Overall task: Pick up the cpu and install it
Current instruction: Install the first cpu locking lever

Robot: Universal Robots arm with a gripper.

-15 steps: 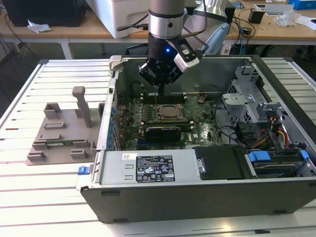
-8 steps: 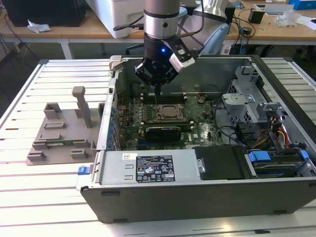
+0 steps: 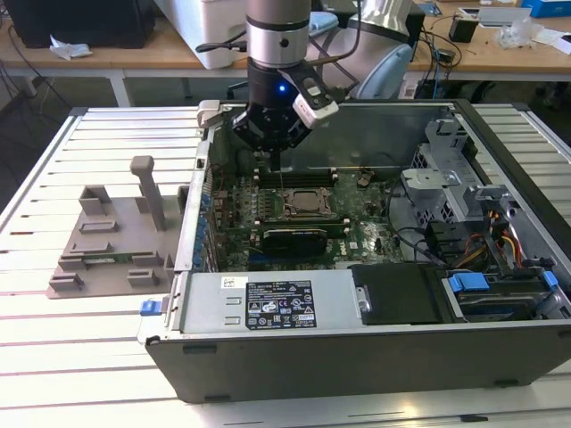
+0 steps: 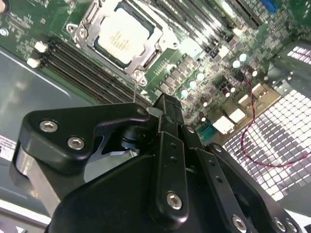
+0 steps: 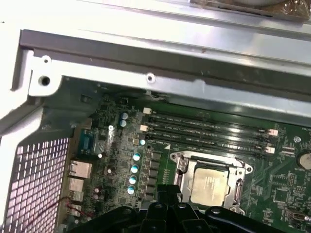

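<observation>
The cpu (image 4: 121, 39) is a flat square chip with a pale metal top. It lies flat inside the metal-framed socket (image 4: 81, 25) on the green motherboard, and shows in both wrist views (image 5: 210, 184). In the exterior view it is a small square (image 3: 308, 203) in the middle of the open computer case. My gripper (image 3: 278, 159) hangs above the board, just left of the socket, and carries no chip. Its black body (image 4: 163, 104) fills the near part of both wrist views (image 5: 167, 194). A thin wire-like line runs down from its tip.
The case's metal walls (image 3: 384, 125) surround the board. A black graphics card (image 3: 294, 239) lies in front of the socket, with the power supply (image 3: 277, 308) nearer still. Drive cages and cables (image 3: 464, 205) are at the exterior view's right. A grey fixture (image 3: 111, 241) stands on the slatted table at the left.
</observation>
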